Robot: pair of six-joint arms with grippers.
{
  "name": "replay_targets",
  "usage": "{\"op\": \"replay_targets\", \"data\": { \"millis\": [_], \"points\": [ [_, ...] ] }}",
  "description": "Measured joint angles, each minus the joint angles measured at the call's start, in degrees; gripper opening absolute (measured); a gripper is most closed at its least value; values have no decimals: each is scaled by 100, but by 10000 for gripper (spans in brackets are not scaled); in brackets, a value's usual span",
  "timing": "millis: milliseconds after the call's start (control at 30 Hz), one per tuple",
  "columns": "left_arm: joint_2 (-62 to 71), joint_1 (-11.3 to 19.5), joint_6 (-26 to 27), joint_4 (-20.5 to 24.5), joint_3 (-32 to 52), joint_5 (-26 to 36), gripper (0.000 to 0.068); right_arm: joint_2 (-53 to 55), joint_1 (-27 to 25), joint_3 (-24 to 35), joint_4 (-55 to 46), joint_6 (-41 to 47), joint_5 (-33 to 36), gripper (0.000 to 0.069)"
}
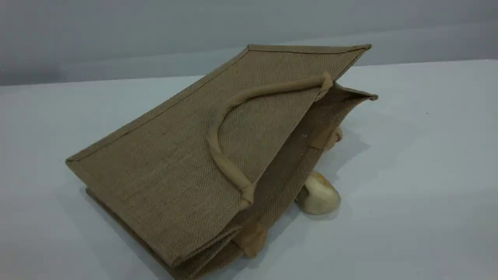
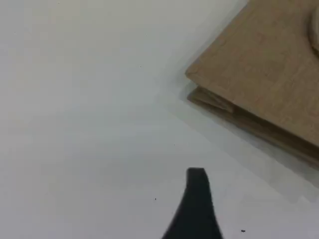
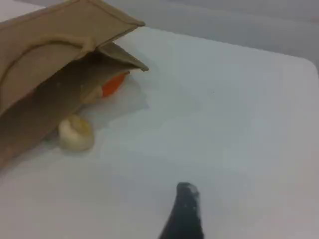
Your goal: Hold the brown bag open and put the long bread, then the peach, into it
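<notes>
The brown bag (image 1: 171, 163) lies on its side on the white table, tilted up, its mouth gaping slightly toward the right. Its upper loop handle (image 1: 218, 132) rests flat on the top face. One bottom corner of the bag (image 2: 259, 74) fills the upper right of the left wrist view, and its mouth end (image 3: 45, 59) shows in the right wrist view. The long bread and the peach are partly hidden. Both arms are outside the scene view. Each wrist view shows one dark fingertip (image 2: 197, 177) (image 3: 187, 191) over bare table, with nothing held.
A small pale beige lump (image 1: 319, 192) lies against the bag's lower edge, also seen in the right wrist view (image 3: 76, 133). An orange ball (image 3: 113, 84) peeks from under the bag's raised mouth. White table (image 1: 420, 163) stretches to the right.
</notes>
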Motion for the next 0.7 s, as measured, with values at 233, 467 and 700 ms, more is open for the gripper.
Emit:
{"op": "replay_targets", "data": {
  "millis": [233, 467, 700],
  "points": [
    [0, 0, 0, 0, 0, 0, 538, 0, 0, 0, 0, 0, 0, 553],
    [0, 550, 0, 19, 0, -5, 538, -61, 254, 0, 6, 0, 0, 553],
    [-171, 1272, 0, 30, 0, -10, 538, -61, 295, 0, 24, 0, 0, 553]
  ]
}}
